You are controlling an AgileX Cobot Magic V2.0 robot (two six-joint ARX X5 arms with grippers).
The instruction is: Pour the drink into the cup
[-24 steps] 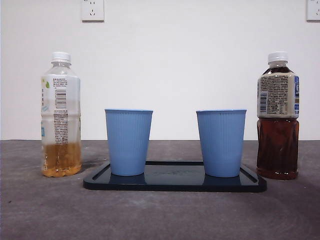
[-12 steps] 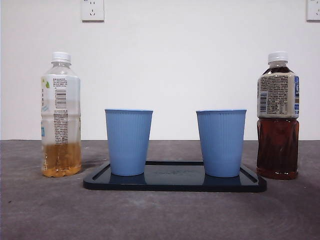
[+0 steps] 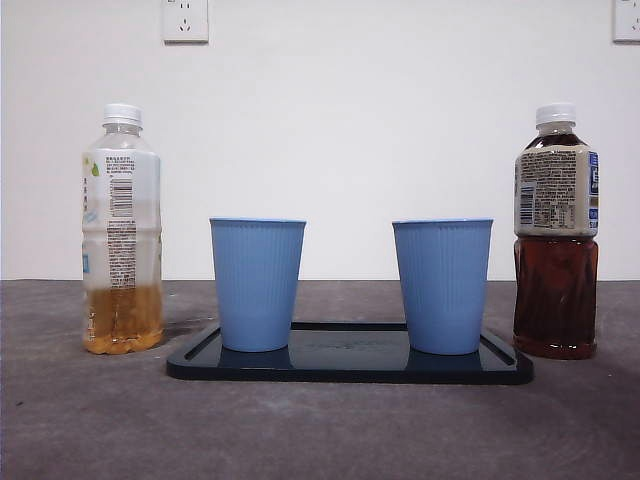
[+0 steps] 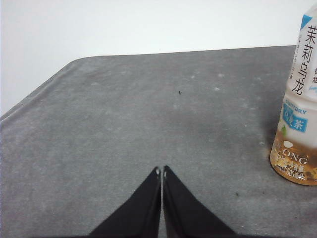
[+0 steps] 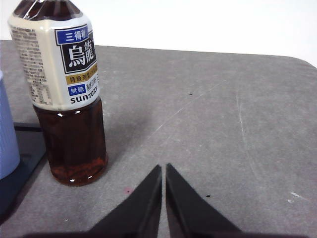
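Grey, faintly mottled tabletop [image 3: 320, 430] fills the foreground of the front view, bare up to a dark tray [image 3: 350, 368] lying flat on it near the middle. Two ribbed blue cups stand upright on that tray, well apart: the left cup [image 3: 257, 285] toward one end, the right cup [image 3: 442, 287] toward the other, both open-mouthed.

Off the tray's left end, apart from it, stands a clear bottle [image 3: 122, 230] with a white cap, its amber drink filling only the lowest part. Off the right end stands a dark tea bottle [image 3: 556, 232], also white-capped, upright and filled up to its neck, with a pale label around its upper half. Neither bottle touches the tray.

Behind everything rises a plain white wall [image 3: 400, 120] carrying a socket [image 3: 185, 20] high on the left.

No arm shows in the front view. From the left wrist, the left gripper [image 4: 161, 171] hangs over bare table with its jaws pressed together on nothing, the clear bottle standing near, off to one side. From the right wrist, the right gripper [image 5: 163, 167] is likewise closed and empty, near the dark tea bottle but apart from it.
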